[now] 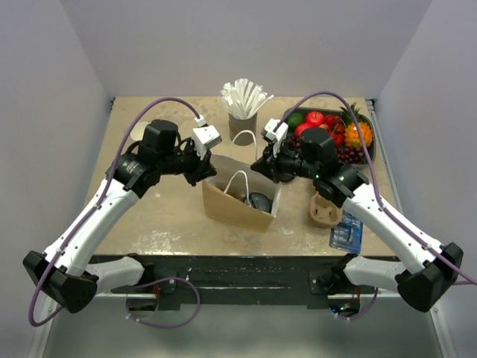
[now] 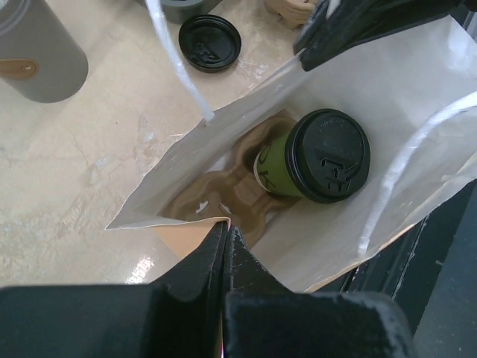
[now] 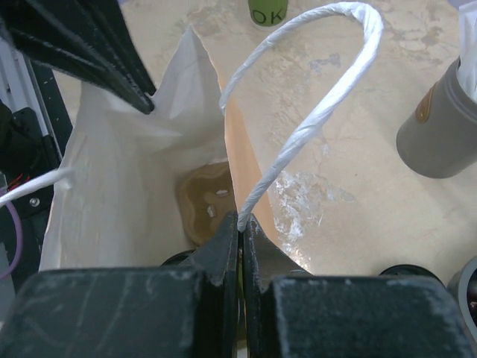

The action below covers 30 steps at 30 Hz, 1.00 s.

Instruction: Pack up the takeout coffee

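Symmetrically bent inward, left gripper [image 2: 226, 228] and right gripper [image 3: 240, 221] pinch opposite paper bag [image 1: 223, 203] rims.

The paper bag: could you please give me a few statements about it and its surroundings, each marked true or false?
1. The green coffee cup sits inside the paper bag with its black lid on. True.
2. The bag lies flat on its side. False: it stands open on the table.
3. The left jaws and the right jaws are each shut on the bag's rim. True.
4. The grey cup of straws is inside the bag. False: it stands on the table behind the bag.
5. A spare black lid lies on the table outside the bag. True.
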Motion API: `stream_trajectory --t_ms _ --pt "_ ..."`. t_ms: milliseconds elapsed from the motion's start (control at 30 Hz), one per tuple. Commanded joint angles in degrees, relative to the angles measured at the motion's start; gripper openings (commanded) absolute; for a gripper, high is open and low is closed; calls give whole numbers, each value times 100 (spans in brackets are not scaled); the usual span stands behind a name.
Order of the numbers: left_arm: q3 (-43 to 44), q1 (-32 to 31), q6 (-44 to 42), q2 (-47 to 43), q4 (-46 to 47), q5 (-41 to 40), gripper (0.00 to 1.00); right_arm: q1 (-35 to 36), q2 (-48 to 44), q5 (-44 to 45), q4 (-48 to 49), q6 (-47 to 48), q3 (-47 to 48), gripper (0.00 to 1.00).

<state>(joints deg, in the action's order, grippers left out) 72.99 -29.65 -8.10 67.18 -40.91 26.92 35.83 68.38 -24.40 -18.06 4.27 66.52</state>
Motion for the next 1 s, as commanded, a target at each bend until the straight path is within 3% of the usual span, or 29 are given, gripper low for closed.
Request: stream_trajectory --t_ms 0,300,533,767,967 --pt "155 20 -446 -327 355 332 0 301 -702 357 505 337 -349 0" --pt "84 -6 -1079 -714 522 77 0 486 -1582 586 611 706 -1220 0" --pt "-232 -779 -1528 -1136 803 -310 0 758 -1758 524 550 996 -1080 0" --pt "-400 -929 -1748 -1128 873 -336 0 978 -1767 515 541 1128 -1054 0" --pt "-312 -946 -1371 -970 681 -249 0 969 -1512 717 497 848 -861 0"
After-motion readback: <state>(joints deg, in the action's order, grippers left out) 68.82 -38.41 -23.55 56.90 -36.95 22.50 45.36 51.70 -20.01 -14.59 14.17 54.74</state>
